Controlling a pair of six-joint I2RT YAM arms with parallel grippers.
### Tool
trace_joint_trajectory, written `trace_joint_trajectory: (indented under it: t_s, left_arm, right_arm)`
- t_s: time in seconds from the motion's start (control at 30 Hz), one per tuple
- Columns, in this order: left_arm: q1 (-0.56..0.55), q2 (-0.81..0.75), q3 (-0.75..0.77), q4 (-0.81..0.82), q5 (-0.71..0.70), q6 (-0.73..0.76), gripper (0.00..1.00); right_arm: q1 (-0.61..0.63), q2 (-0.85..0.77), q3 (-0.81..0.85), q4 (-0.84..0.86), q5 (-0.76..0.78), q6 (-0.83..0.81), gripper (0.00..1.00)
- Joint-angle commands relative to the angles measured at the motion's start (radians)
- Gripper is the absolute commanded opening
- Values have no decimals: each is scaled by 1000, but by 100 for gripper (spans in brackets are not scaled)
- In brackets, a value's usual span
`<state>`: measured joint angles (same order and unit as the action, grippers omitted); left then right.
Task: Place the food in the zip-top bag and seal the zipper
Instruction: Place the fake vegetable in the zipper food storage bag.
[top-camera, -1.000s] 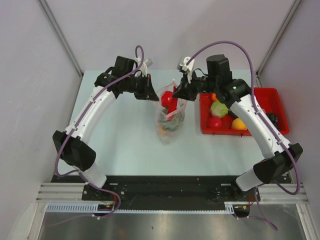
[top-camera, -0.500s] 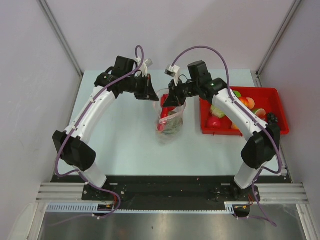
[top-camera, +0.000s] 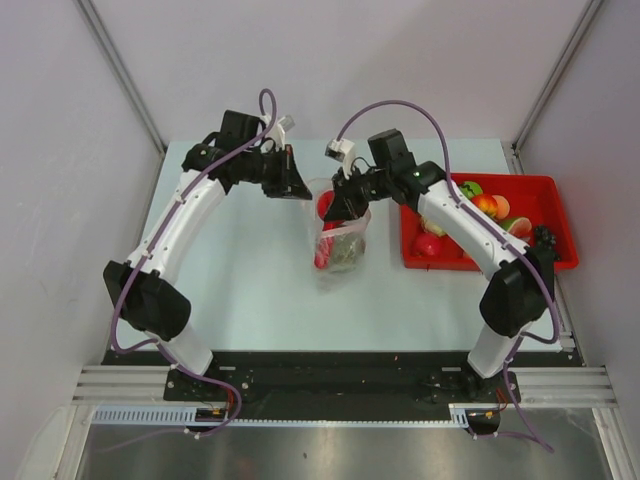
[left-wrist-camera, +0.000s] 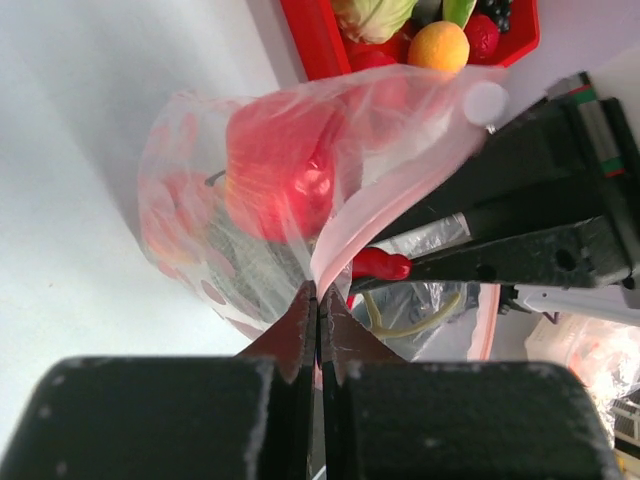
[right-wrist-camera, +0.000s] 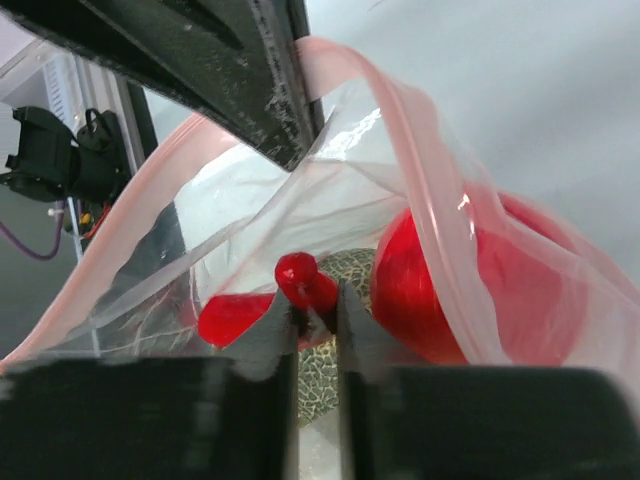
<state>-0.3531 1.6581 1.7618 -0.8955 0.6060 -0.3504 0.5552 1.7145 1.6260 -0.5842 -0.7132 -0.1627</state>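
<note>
Left claw (left-wrist-camera: 318, 300): jaws pressed together on rim of zip-top bag (top-camera: 340, 240) beside pink zipper (right-wrist-camera: 425, 175); we are holding mouth agape.
Right claw (right-wrist-camera: 318, 305): pinching small red food piece (right-wrist-camera: 303, 278) just inside bag mouth.
Bag interior is lying straight ahead of right claw, with big red fruit (right-wrist-camera: 450, 290) and mottled green piece (top-camera: 346, 250) deeper in bag.
Bag long axis is running from mouth down toward table.
More food is waiting in red tray (top-camera: 535, 182) right of bag, nearer right arm.
We are judging release next.

Two arms (top-camera: 185, 215) (top-camera: 470, 225), one zip-top bag (top-camera: 342, 250), one red tray (top-camera: 545, 200).
</note>
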Motion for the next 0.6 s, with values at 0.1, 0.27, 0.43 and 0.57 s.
trace_joint_trajectory:
  t_s: [0.1,0.27,0.43,0.57]
  left_arm:
    - [5,-8,45,10,17,-16,0]
    - [5,-11,33,17,6,-18,0]
    - [6,-8,31,32,5,-30,0]
    - [6,-6,37,32,0,-27,0]
  right_arm:
    - [-43,89,211,-152,-83,6,74]
    - [-115,45,342,-146,-97,32,87]
    - [-234,-38,384,-140,-167,52,88]
    - [-391,-108,347,-167,-152,25,89]
